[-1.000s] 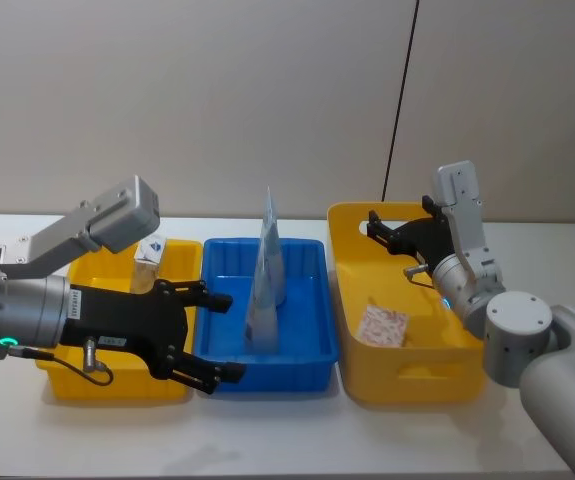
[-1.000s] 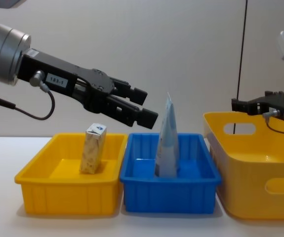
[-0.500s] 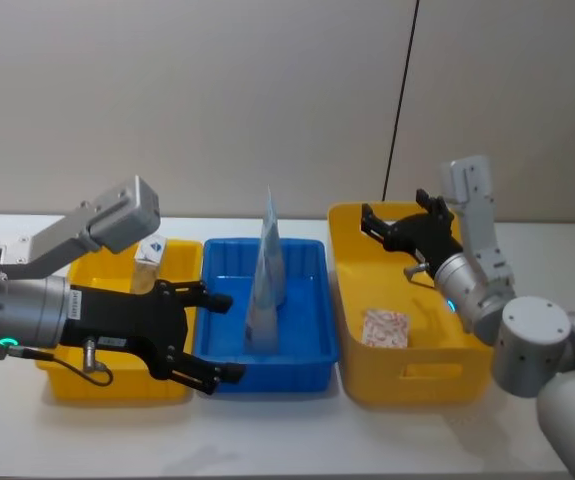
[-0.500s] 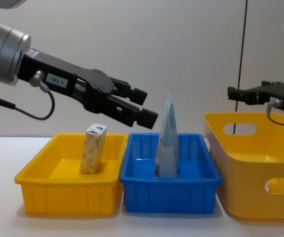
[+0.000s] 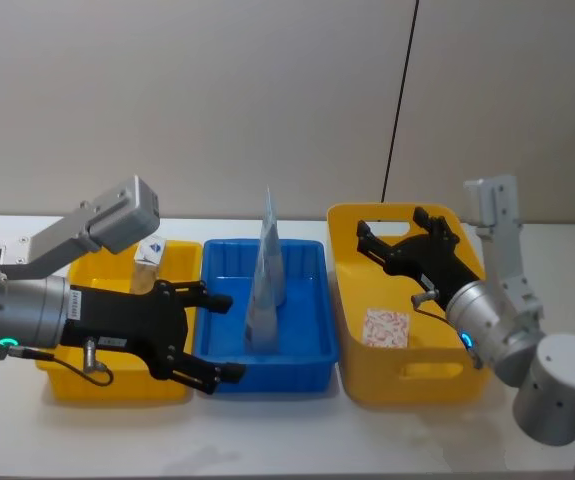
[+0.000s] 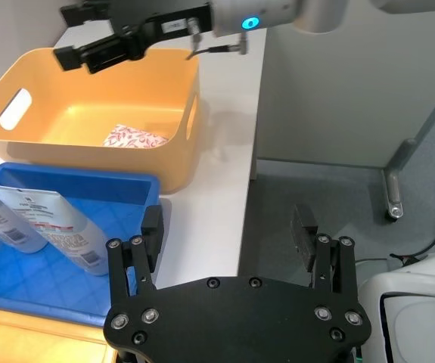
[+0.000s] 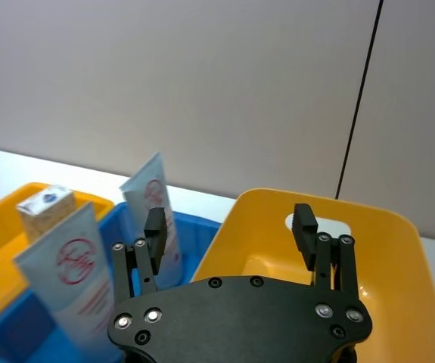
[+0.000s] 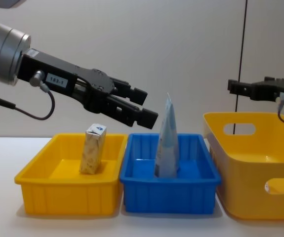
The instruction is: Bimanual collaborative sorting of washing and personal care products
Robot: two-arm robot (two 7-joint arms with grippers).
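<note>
From my station, the left gripper [image 5: 222,335] hung above the seam between the small yellow tray [image 8: 67,197] and the blue tray [image 8: 169,197], at their near side. Its jaws were spread wide, with nothing between them. It was clear of the tubes [image 5: 265,270], to their left and not touching them.

Two pale tubes stood upright in the blue tray, flat crimped ends up, one close behind the other. A white box [image 8: 93,148] stood on end in the small yellow tray, toward its far side. A second box with red-orange leaves [image 5: 384,326] lay flat on the floor of the big yellow bin [image 5: 407,375] on the right.

The right gripper [image 7: 228,219] was above the far part of that bin, higher than the rim and pointing toward the middle of the table [image 5: 297,425]. Its jaws were also wide apart and carried nothing. The flat box lay below it and nearer to me, well apart from its fingers.
</note>
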